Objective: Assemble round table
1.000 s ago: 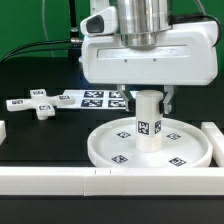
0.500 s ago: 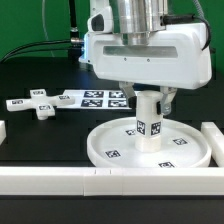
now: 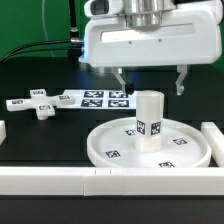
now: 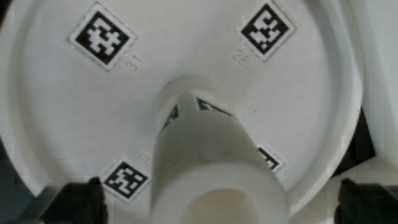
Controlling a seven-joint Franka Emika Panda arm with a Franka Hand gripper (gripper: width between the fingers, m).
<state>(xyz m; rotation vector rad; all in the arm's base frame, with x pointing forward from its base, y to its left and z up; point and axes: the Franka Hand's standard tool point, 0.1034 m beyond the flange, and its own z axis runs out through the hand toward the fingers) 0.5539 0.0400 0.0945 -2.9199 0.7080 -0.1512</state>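
White post (image 3: pixel 149 120) stands upright at the disc's (image 3: pixel 100 140) centre, on the black desk (image 3: pixel 40 135). Hand (image 3: pixel 151 82) hangs just above the post, fingers apart, gripping nothing. Cross (image 3: pixel 38 105) lies at the disc's ten o'clock, apart from it, beside the marker board (image 3: pixel 95 97).

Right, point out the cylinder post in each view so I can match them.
Exterior view: the cylinder post stands upright at the centre of the round disc.
Wrist view: the cylinder post is seen from above, foreshortened, rising toward the camera from the round disc.
Shared landmark: the round disc under the post's foot.
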